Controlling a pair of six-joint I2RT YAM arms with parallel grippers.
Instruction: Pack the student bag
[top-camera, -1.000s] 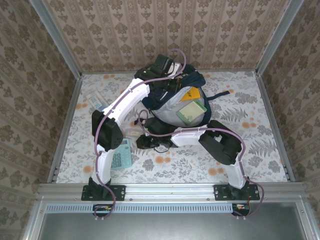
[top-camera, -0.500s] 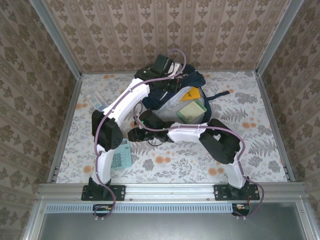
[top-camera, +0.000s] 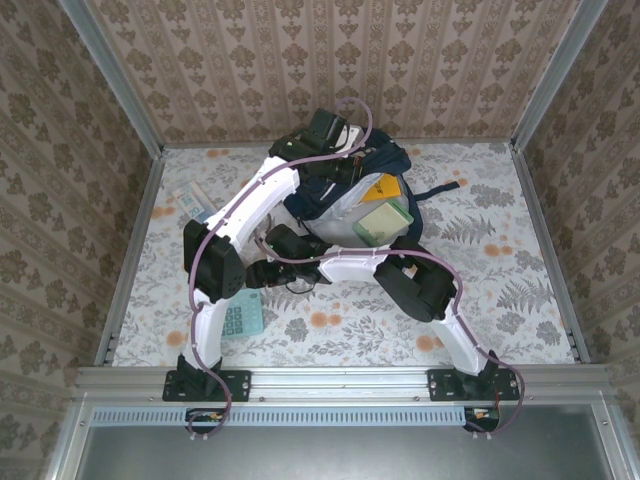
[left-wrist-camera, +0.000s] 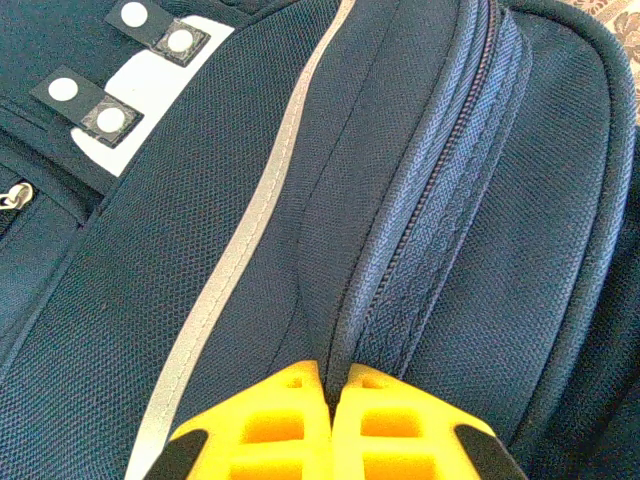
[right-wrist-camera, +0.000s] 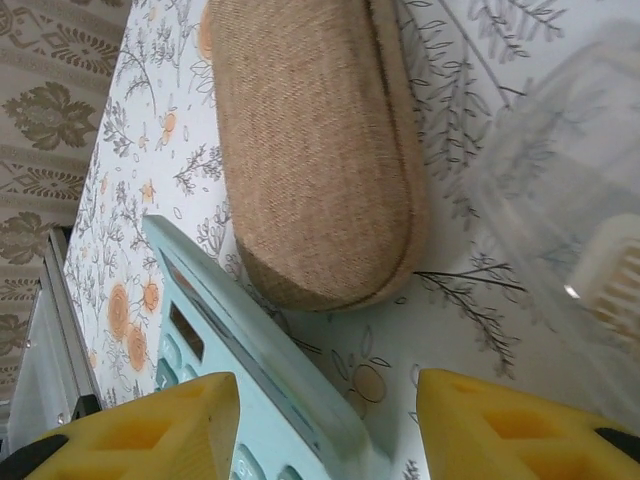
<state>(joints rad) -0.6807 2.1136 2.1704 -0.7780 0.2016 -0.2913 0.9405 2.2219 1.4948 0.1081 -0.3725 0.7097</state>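
The student bag (top-camera: 345, 185), dark navy with a thin white stripe (left-wrist-camera: 245, 240), lies at the back middle of the table with its mouth open. A yellow book (top-camera: 386, 188) and a green box (top-camera: 382, 224) show inside. My left gripper (left-wrist-camera: 333, 385) is shut on a fold of the student bag's fabric beside the zipper (left-wrist-camera: 440, 200), at the bag's top (top-camera: 335, 160). My right gripper (right-wrist-camera: 325, 420) is open, low over the table left of the bag (top-camera: 262, 272). Its fingers straddle the corner of a teal calculator (right-wrist-camera: 250, 360), just short of a brown fabric case (right-wrist-camera: 310, 150).
The calculator (top-camera: 243, 312) lies by the left arm's elbow. A blurred clear plastic container (right-wrist-camera: 570, 220) sits right of the case. A small pale item (top-camera: 195, 205) lies near the left wall. Metal-framed walls close in the table on three sides.
My right gripper has swung left, away from the bag's mouth toward the calculator, and its jaws have opened wider. The left gripper has kept its hold on the bag.
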